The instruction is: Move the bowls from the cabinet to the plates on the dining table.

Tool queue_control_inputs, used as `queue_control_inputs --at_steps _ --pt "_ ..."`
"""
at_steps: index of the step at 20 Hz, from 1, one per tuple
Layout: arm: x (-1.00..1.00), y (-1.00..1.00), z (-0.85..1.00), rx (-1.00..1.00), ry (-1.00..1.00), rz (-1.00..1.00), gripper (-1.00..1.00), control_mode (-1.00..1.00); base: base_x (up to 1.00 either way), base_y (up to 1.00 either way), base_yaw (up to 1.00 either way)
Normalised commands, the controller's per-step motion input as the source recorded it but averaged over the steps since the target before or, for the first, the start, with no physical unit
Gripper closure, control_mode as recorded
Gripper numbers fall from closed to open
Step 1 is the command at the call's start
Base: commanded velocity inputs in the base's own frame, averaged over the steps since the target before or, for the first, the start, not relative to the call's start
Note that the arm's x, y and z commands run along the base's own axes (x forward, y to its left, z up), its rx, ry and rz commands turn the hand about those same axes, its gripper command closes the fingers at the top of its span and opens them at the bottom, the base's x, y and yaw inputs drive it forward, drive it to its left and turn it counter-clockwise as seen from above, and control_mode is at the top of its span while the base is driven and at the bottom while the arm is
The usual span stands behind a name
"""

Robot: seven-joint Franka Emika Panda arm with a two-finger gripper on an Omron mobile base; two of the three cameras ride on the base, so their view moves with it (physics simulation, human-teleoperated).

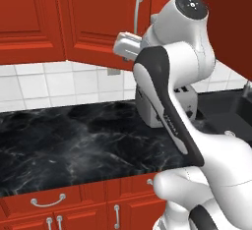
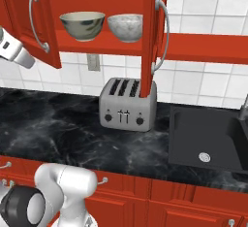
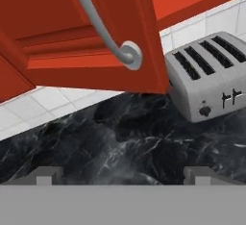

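Cabinet doors open; cream bowl and speckled bowl both on shelf, side by side, above toaster. Gripper jaws wide, empty, near left door handle. No bowl moved yet; both transfers remain.

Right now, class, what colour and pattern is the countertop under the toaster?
Black with white marble veins: the countertop under the toaster, clearest in the right base view.

Two bowls, one toaster

Cabinet shelf: two bowls, one cream, one speckled grey.
Tabletop: a silver toaster.
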Motion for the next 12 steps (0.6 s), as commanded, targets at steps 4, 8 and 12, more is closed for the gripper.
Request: queue_control_inputs --at_steps 4,8,12 --pt "-0.09 -0.61 -0.09 0.00 0.00 0.01 -1.00 -1.00 0.00 0.00 0.00" --pt "0.00 -0.60 -0.04 0.00 0.00 0.00 -1.00 -1.00 0.00 0.00 0.00" --pt "0.00 -0.49 -0.01 0.00 0.00 0.00 -1.00 -1.00 0.00 0.00 0.00"
